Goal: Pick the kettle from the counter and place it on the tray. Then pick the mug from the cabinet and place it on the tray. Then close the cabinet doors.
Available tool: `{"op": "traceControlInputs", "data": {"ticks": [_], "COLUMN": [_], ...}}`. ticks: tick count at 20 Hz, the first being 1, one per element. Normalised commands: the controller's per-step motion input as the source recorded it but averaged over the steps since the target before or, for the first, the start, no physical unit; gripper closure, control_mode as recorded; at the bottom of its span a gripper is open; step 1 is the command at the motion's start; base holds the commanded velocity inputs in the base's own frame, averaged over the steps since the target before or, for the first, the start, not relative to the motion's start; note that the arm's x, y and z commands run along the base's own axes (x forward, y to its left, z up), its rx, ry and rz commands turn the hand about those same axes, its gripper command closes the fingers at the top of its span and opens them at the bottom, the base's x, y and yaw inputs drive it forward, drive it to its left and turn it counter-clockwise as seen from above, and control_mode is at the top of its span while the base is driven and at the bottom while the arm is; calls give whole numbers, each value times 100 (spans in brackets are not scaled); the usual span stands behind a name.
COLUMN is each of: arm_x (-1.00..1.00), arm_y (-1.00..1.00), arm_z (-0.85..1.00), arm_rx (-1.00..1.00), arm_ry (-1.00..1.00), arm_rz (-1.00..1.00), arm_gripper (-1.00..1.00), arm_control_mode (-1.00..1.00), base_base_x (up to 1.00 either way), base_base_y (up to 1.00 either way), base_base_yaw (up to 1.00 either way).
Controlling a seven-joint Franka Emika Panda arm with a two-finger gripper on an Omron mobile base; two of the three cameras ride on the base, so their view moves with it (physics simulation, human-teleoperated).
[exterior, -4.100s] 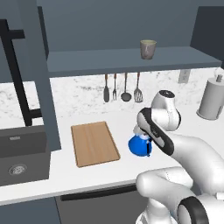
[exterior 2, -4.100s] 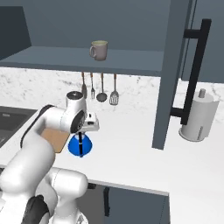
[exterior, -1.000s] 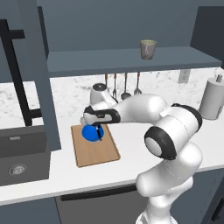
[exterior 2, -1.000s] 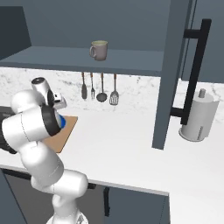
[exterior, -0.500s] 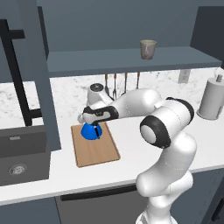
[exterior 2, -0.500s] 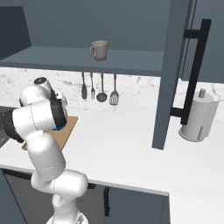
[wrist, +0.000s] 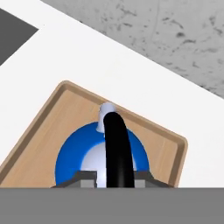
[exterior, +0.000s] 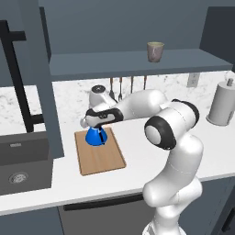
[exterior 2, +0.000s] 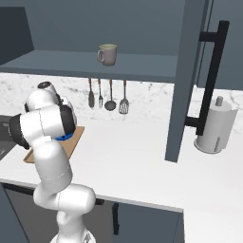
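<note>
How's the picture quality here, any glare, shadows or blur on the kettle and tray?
Left base view: soft flat light, kettle sharp on the tray, only a faint shadow. Right base view: arm hides most of the kettle. Hand view: pale highlight on the blue body, black handle sharp; claw open around it.

Even, soft rendered light with no glare; the white bench [exterior: 137,151] is bright, the cabinet [exterior: 124,27] interior dim. Shadows are faint. All three views are slightly soft, without edge distortion.
</note>
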Motion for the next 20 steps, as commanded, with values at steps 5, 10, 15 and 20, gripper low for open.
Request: {"op": "traceControlInputs", "data": {"ticks": [5,10,15,20], "arm_x": [-6,-16,-30,-22], "arm_y": [-1,-1,-2,-15], "arm_z": [0,3,10,29], "arm_rx": [0,2,3,1], "arm_ry": [-2,-6,-16,-9], "arm_rz": [0,0,-1,-6], "arm_gripper": [-100,-100,-100,-100], "arm_control_mode": [-100,-100,-100,-100], "base_base_x": [0,0,0,0], "base_base_y": [0,0,0,0], "base_base_yaw": [0,0,0,0]}}
